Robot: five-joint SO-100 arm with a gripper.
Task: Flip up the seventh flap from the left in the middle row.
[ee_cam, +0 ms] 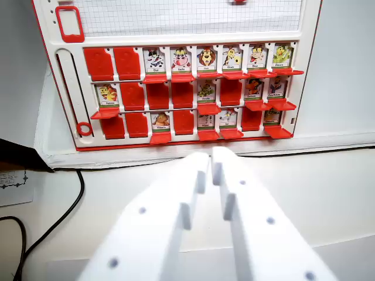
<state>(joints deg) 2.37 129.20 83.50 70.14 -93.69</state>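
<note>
"How many flaps on that board [310, 58]?"

"Twenty-four, in three rows of eight."

"And showing a picture?"

"Fourteen picture flaps [206, 58]: six in the top row, four in the middle, four in the bottom. The other ten are plain red flaps [98, 63]: two, four and four."

"Anything else?"

"One black cable [58, 219]."

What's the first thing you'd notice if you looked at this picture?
The big white pincer fills the bottom middle, its two fingers nearly together. Behind it stands a red and white game board with three rows of flaps, some showing cartoon animal cards. A black cable curls at the lower left.
</note>
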